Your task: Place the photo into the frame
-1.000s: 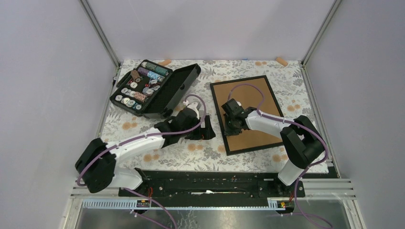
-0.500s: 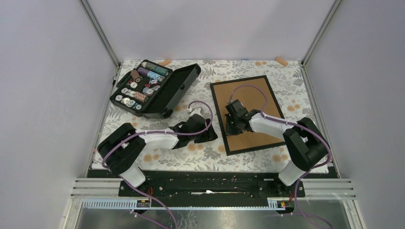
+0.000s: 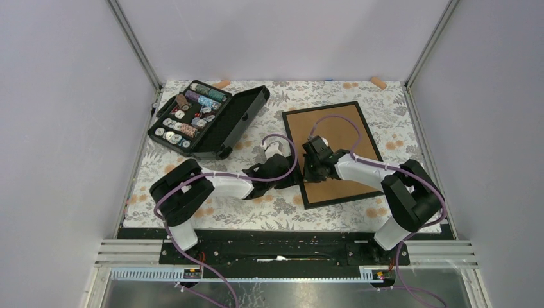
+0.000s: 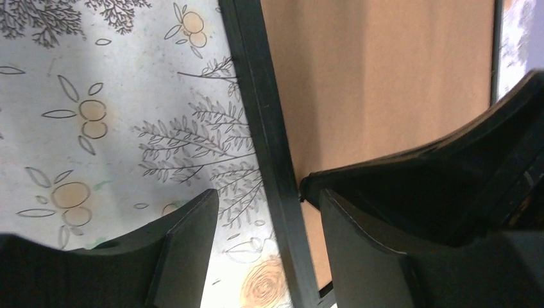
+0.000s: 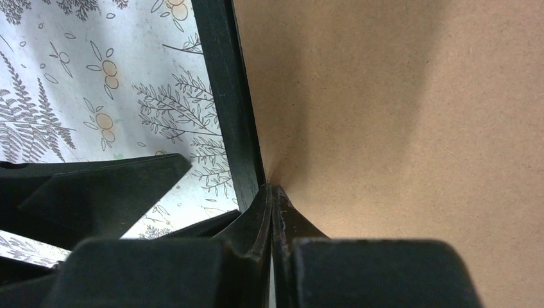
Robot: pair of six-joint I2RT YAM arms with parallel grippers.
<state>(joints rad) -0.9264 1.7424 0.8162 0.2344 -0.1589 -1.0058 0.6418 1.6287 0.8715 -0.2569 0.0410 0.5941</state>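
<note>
- Since the earlier frame my left arm has swung right across the tabletop (image 3: 276, 208), and its hand now sits at the frame's left rail. The right hand's fingers have come together.
- Far left, the open black case of thread spools (image 3: 212, 119) lies well apart from the work.
- The left hand (image 4: 266, 212) is released: its fingers stand apart astride the rail, with tabletop showing between one finger and the rail.
- The right hand (image 5: 271, 192) is clenched, its tips pressed into the seam where the rail meets the brown board. I see nothing held between them.
- The frame (image 3: 319, 108) lies back-up on the right of the tabletop. The photo shows in no view, so I cannot tell where it is.
- Risks, as I judge them: the clenched tips could skid off the seam and gouge the board. A pinch on one rail alone could also twist or drag the frame.
- I can read no brand or writing; the spool labels are too small.
</note>
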